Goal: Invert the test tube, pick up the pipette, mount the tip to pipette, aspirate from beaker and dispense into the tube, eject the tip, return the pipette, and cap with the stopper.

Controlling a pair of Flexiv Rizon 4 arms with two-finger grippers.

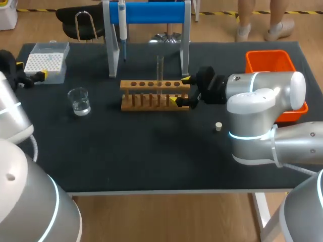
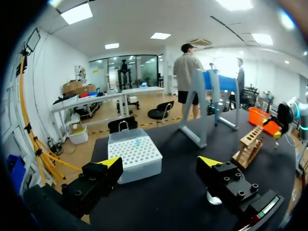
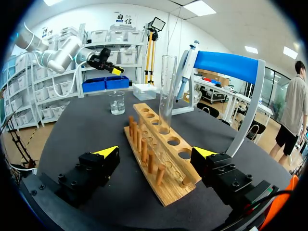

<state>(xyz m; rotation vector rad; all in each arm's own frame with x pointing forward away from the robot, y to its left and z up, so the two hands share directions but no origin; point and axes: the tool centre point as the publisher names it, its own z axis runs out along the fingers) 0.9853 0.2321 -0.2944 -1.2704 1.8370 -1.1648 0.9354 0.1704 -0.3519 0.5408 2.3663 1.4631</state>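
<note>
As I stand behind the robot, the dark surface (image 1: pixel 151 156) reads like a clock face. At twelve o'clock rises the blue-topped stand (image 1: pixel 151 12). The orange bin (image 1: pixel 270 63) sits at two o'clock. The wooden rack (image 1: pixel 151 96) lies at the centre, and the tip box (image 1: pixel 48 61) rests at ten o'clock. The left pincer (image 2: pixel 160 161) is just beside that box, fingers wide, holding nothing. The right pincer (image 1: pixel 180 89) is wide and empty too, with the rack's right end between its fingers. The pipette (image 1: pixel 122 25) hangs upright on the stand's left side. The beaker (image 1: pixel 79 101), with clear liquid in it, stands at nine o'clock. The test tube (image 1: pixel 160 68) stands upright in the rack's third hole from the right. The small stopper (image 1: pixel 218 126) lies at four o'clock.
</note>
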